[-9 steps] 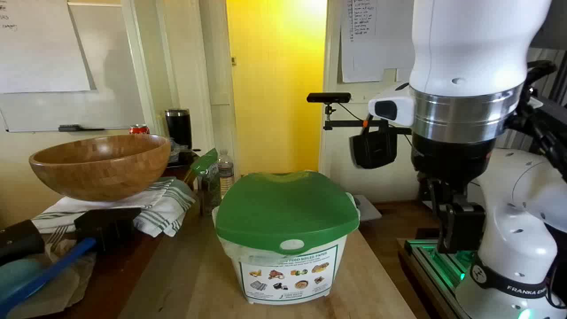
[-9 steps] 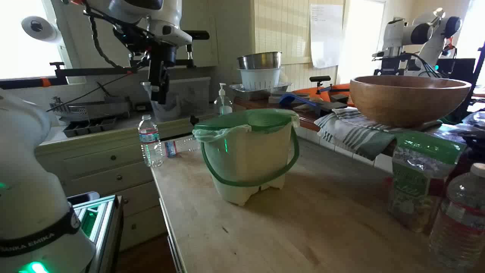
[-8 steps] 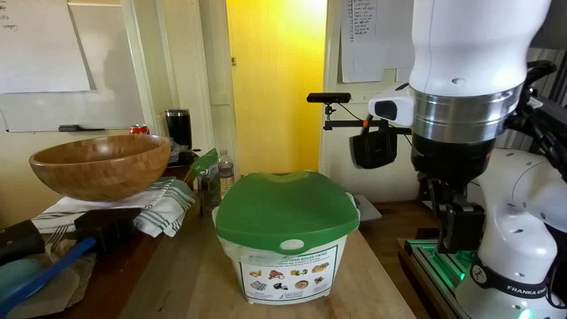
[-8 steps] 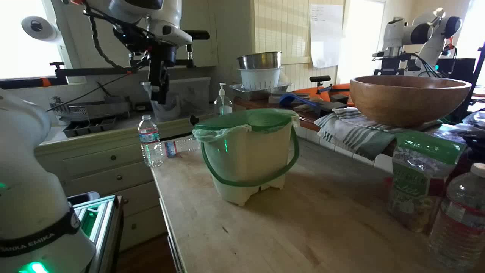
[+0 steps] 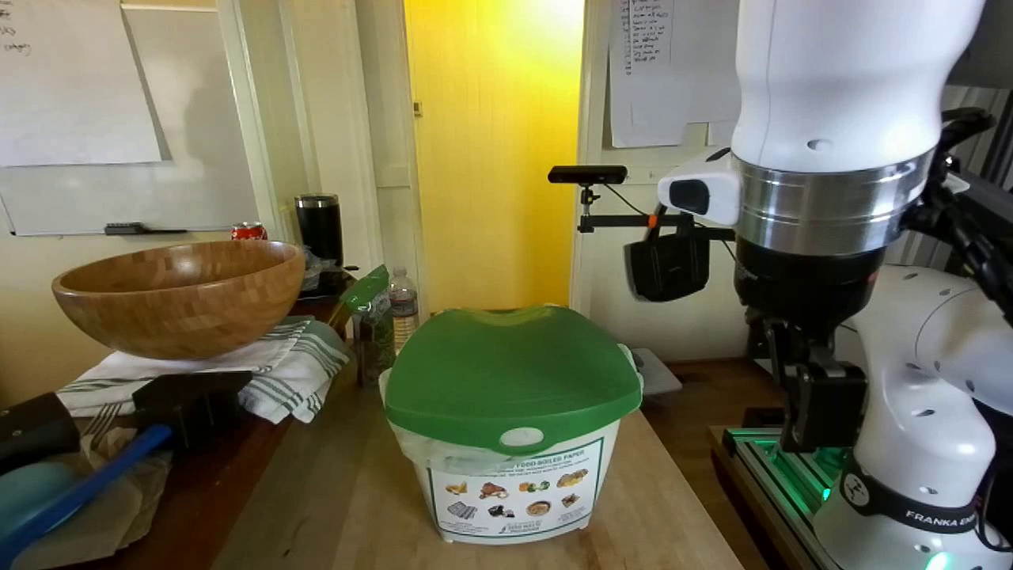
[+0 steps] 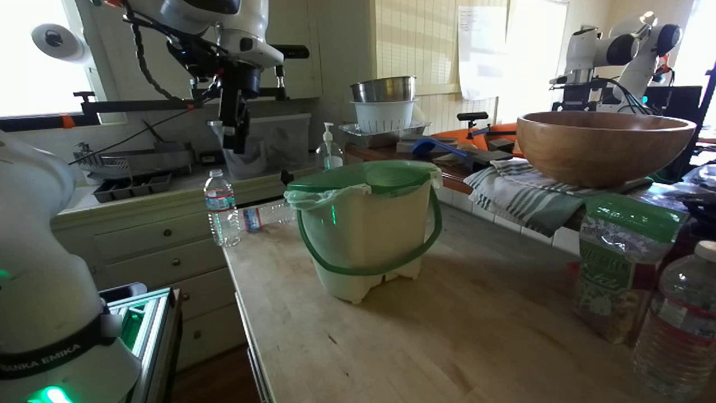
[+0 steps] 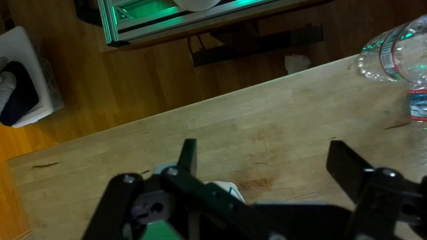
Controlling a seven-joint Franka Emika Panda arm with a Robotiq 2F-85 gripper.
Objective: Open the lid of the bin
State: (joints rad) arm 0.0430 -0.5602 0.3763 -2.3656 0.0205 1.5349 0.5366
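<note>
The white bin (image 5: 518, 495) stands upright on the wooden table; it also shows in an exterior view (image 6: 372, 235), with its green handle hanging down. The green lid (image 5: 510, 368) lies closed over the bin's top in both exterior views (image 6: 363, 174), with pale green liner sticking out under its edge. My gripper (image 7: 262, 150) is open and empty, its fingers wide apart over bare table. It hangs to one side of the bin, higher than the lid and apart from it (image 6: 234, 137). In the wrist view, the gripper mostly hides the bin (image 7: 232, 189) and the lid (image 7: 160, 231).
A wooden bowl (image 5: 178, 301) sits on a striped towel (image 5: 297, 372) on the neighbouring counter. An upright water bottle (image 6: 222, 210) and a lying bottle (image 6: 269, 215) are near the table's edge. A green bag (image 6: 623, 268) and another bottle (image 6: 685, 319) stand at an opposite side.
</note>
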